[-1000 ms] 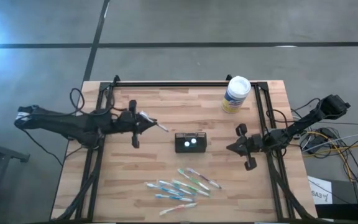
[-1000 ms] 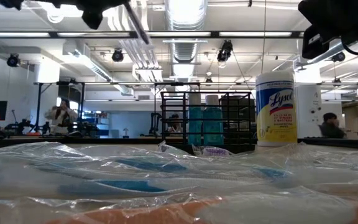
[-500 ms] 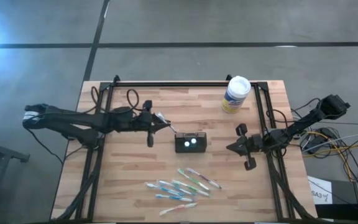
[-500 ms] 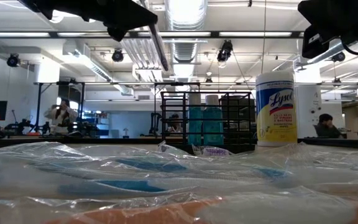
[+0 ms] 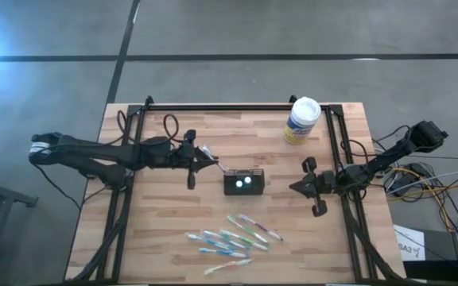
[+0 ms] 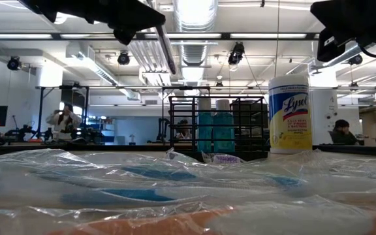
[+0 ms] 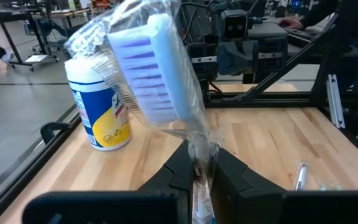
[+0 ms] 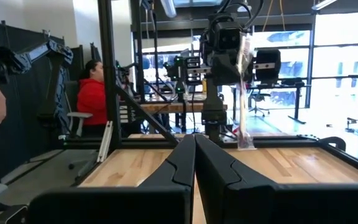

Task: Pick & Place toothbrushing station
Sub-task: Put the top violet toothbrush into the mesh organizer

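Over the middle of the pale wooden slatted table (image 5: 213, 135), in the high view, the left gripper (image 5: 211, 161) is closed on a plastic-wrapped toothbrush (image 5: 215, 163) whose tip reaches toward the small black box-shaped toothbrushing station (image 5: 244, 182), just ahead of the gripper. This looks like the insertion step; the next move calls for lining the brush up over a top hole and lowering it. More wrapped toothbrushes (image 5: 233, 238) lie nearer the table's front edge. The right gripper (image 5: 294, 188) waits, fully shut and empty, on the station's other side.

In the low view, crinkled clear wrapping fills the foreground; a white-lidded, yellow-labelled wipes canister (image 6: 289, 114) stands behind, with workshop racks beyond.

In the left wrist view, the fingers (image 7: 182, 168) pinch the wrapper below the blue-bristled head.

In the right wrist view, a seated person in a red top (image 8: 95, 102) is visible beyond the table.
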Available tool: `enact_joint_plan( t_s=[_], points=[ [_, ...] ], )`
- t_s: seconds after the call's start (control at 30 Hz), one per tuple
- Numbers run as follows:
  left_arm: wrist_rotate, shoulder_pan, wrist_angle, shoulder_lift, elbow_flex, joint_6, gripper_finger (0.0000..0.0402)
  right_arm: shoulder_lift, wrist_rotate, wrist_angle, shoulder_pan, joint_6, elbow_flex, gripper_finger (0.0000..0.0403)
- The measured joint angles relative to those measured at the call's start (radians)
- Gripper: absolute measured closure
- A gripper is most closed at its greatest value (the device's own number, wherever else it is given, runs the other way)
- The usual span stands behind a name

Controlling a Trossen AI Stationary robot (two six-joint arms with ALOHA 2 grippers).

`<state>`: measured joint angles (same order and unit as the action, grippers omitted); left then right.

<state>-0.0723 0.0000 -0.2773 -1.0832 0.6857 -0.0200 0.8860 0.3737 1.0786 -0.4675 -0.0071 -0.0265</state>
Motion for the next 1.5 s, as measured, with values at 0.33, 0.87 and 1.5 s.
enact_joint_plan(
  t_s=[0.33, 0.87, 1.5],
  points=[
    [0.019, 0.001, 0.004, -0.054, -0.001, 0.021, 0.0374, 0.000, 0.001, 0.000, 0.000, 0.001, 0.000, 0.0394],
    [0.021, 0.020, 0.002, -0.188, 0.064, 0.011, 0.0374, 0.000, 0.003, -0.001, 0.000, -0.001, 0.000, 0.0394],
    [0.002, 0.034, 0.019, -0.413, 0.094, -0.027, 0.0374, 0.000, 0.004, -0.003, 0.000, -0.011, 0.000, 0.0394]
  ],
)
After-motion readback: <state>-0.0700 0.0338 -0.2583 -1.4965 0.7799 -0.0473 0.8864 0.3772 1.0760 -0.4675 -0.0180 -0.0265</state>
